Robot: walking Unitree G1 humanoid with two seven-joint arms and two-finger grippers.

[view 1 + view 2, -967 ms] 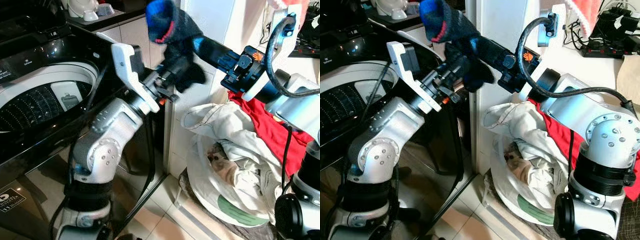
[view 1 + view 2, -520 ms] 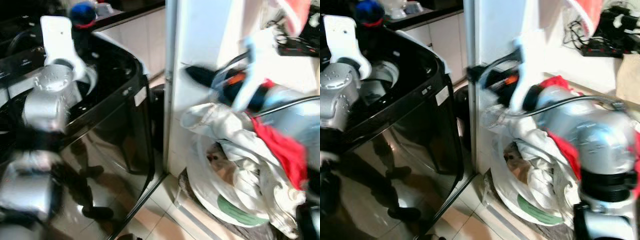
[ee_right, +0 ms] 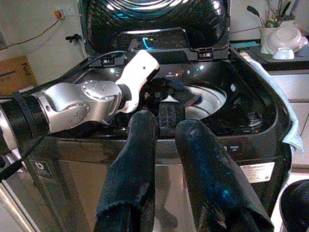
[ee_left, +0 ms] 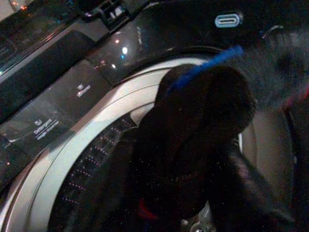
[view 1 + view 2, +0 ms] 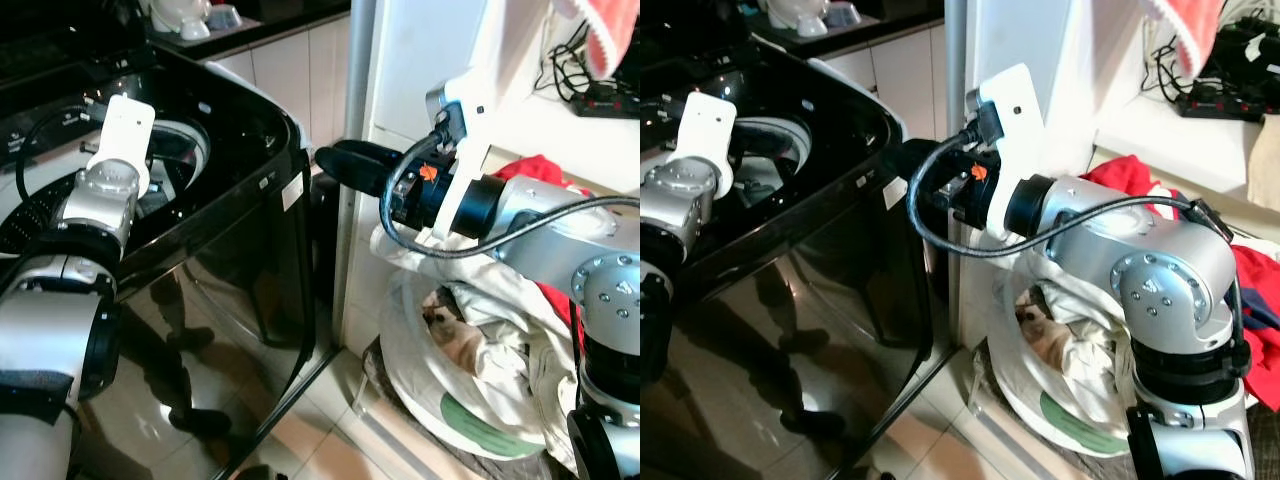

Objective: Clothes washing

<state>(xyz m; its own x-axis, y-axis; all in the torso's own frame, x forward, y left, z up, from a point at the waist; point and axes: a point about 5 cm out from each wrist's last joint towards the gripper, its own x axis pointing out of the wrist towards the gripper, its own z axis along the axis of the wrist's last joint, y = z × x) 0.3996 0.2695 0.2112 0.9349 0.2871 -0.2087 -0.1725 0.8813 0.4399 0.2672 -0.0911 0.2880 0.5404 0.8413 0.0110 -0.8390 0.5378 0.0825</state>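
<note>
A black top-loading washing machine (image 5: pixel 240 210) stands at the left with its lid up and its drum (image 3: pixel 205 99) exposed. My left gripper (image 3: pixel 166 94) reaches over the drum mouth, shut on a dark garment with blue trim (image 4: pixel 203 125) that hangs between its fingers. My right gripper (image 5: pixel 335 165) is held out beside the machine's right corner, in front of the white pillar. It is open, with nothing between its two black fingers (image 3: pixel 137 159).
A white laundry bag (image 5: pixel 470 330) full of pale clothes sits on the floor at the right, with a red garment (image 5: pixel 530 165) behind my right arm. A white pillar (image 5: pixel 420 60) stands close against the machine. A power strip (image 5: pixel 600 95) lies on the shelf.
My left arm has swung from in front of the pillar to over the drum, carrying the dark garment. My right gripper has let go of it and dropped lower. The camera has shifted.
</note>
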